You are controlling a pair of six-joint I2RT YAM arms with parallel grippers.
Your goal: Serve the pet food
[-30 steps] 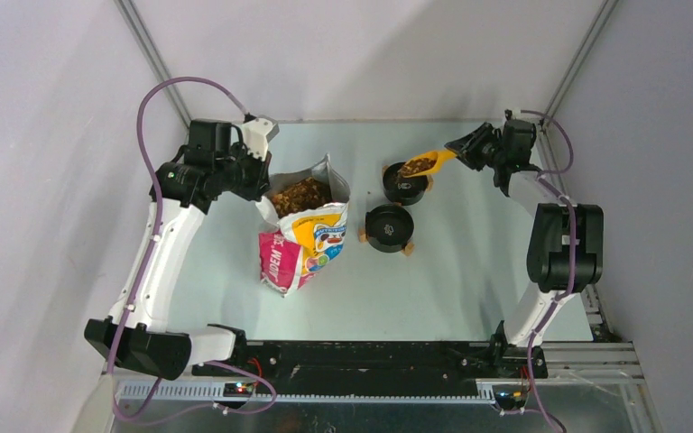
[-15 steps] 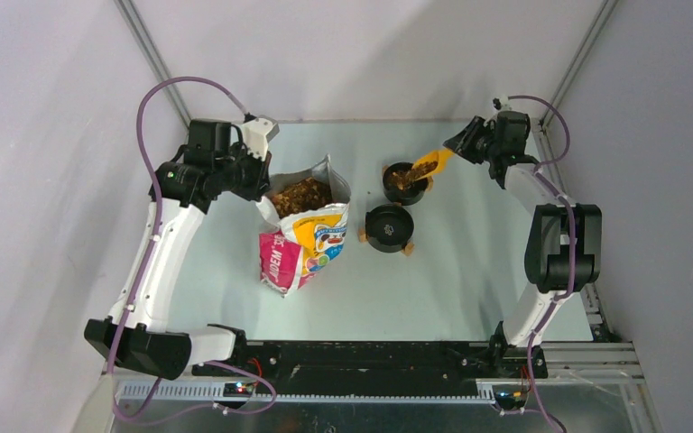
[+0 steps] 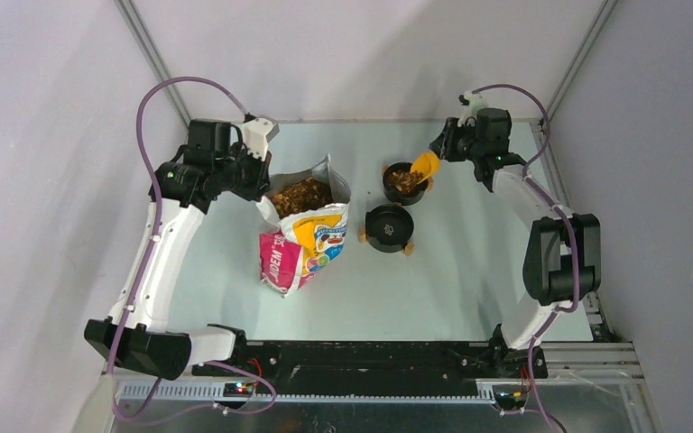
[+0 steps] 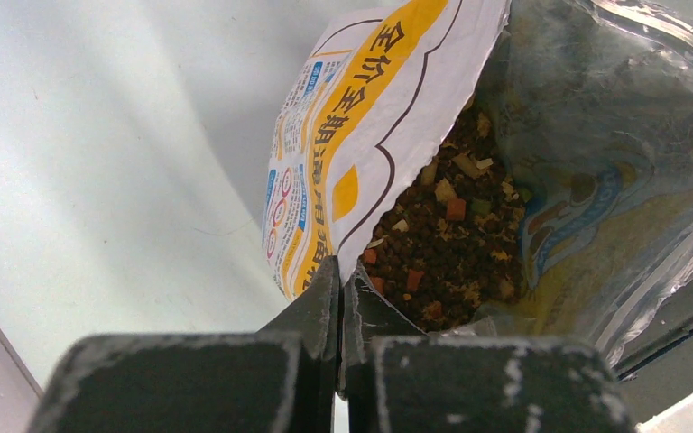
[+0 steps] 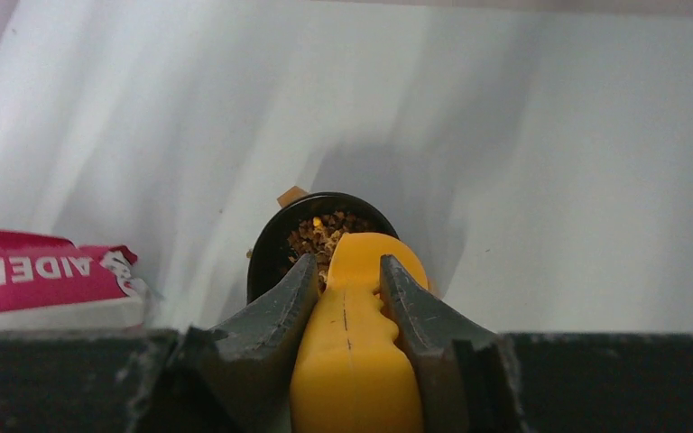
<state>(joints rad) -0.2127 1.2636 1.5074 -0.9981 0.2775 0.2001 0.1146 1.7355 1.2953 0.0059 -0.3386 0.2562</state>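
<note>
Brown pet food (image 3: 302, 194) (image 4: 451, 244) fills the open cartoon bag (image 3: 305, 236) standing left of centre. My left gripper (image 3: 260, 191) (image 4: 341, 271) is shut on the bag's torn rim (image 4: 388, 180), holding the mouth open. My right gripper (image 3: 444, 149) (image 5: 347, 269) is shut on the handle of the yellow scoop (image 3: 425, 165) (image 5: 356, 343), which is tipped steeply nose-down over the far black bowl (image 3: 405, 182) (image 5: 275, 253). A heap of pet food (image 3: 406, 179) (image 5: 325, 233) lies in that bowl.
A second black bowl (image 3: 389, 227) stands just in front of the filled one, with nothing visible inside. Tan feet stick out from under both bowls. The table's back edge and the corner posts are close behind the right arm.
The right gripper rose and swung left, tipping the scoop from nearly level to steeply nose-down; its pet food has dropped into the far bowl. The left arm and bag have not moved.
</note>
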